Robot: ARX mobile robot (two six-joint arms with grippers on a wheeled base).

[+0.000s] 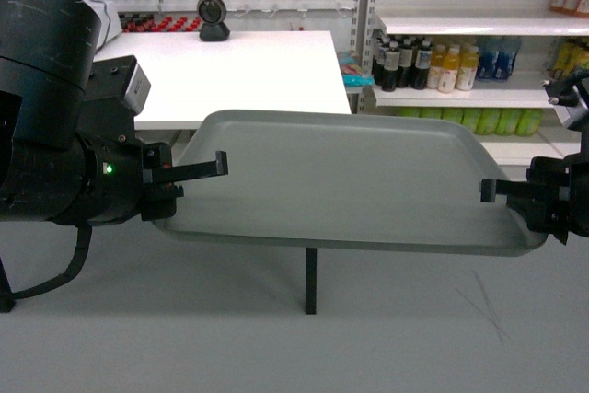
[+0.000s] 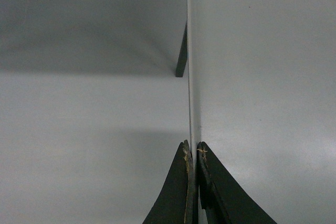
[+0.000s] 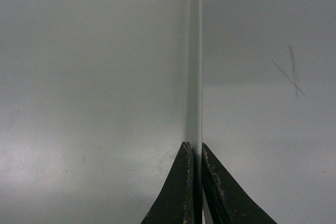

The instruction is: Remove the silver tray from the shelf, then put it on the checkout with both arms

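Observation:
The silver tray [image 1: 350, 177] hangs in the air, held at both short ends, roughly level. My left gripper [image 1: 201, 172], with a green light on its wrist, is shut on the tray's left rim. The right gripper [image 1: 494, 192] is shut on the right rim. In the left wrist view the gripper [image 2: 193, 153] pinches the thin rim, with the tray's surface [image 2: 262, 77] to the right. The right wrist view has its gripper [image 3: 195, 148] clamped on the rim, tray surface [image 3: 94, 77] to the left. The white checkout [image 1: 239, 71] stands just behind the tray. The shelf [image 1: 460, 25] is at back right.
A black round scanner [image 1: 213, 17] sits on the checkout's far side. One dark checkout leg [image 1: 311, 281] shows below the tray. Bottles [image 1: 433, 66] fill the shelf boards at right. Grey floor [image 1: 276, 347] with a scratch mark [image 1: 483, 301] lies under the tray.

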